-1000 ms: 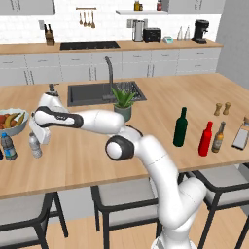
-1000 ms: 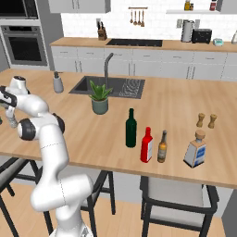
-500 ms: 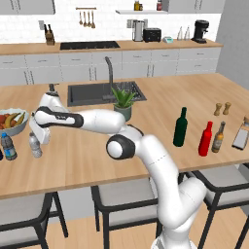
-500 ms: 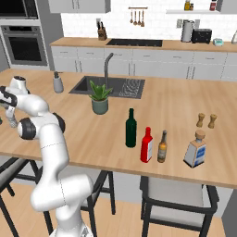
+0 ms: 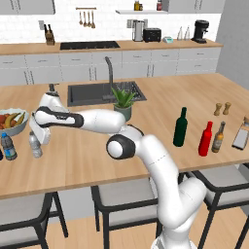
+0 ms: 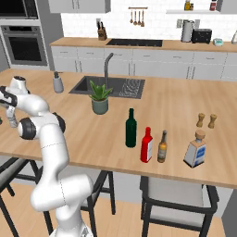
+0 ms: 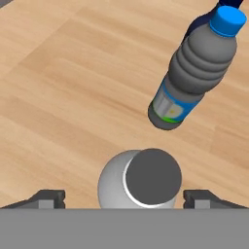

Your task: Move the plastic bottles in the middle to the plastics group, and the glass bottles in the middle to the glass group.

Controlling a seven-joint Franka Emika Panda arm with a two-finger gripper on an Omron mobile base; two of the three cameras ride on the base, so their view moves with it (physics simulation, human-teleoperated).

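1. I get bright, even, diffuse light in all views, with no glare.
2. Shadows are faint; the labelled bottle (image 7: 194, 68) casts almost none on the counter (image 7: 73, 87).
3. Base views look soft and slightly pixelated, far cabinets blurriest.

You've got at least seven bottles on the counter, including: clear water bottle (image 5: 35, 145), blue-label bottle (image 5: 8, 146), green wine bottle (image 5: 180, 127), red bottle (image 5: 205, 139), brown bottle (image 5: 218, 137), flat grey bottle (image 5: 241, 134). Also two wooden shakers (image 5: 222, 108), one fruit bowl (image 5: 11, 121), one potted plant (image 5: 123, 102).
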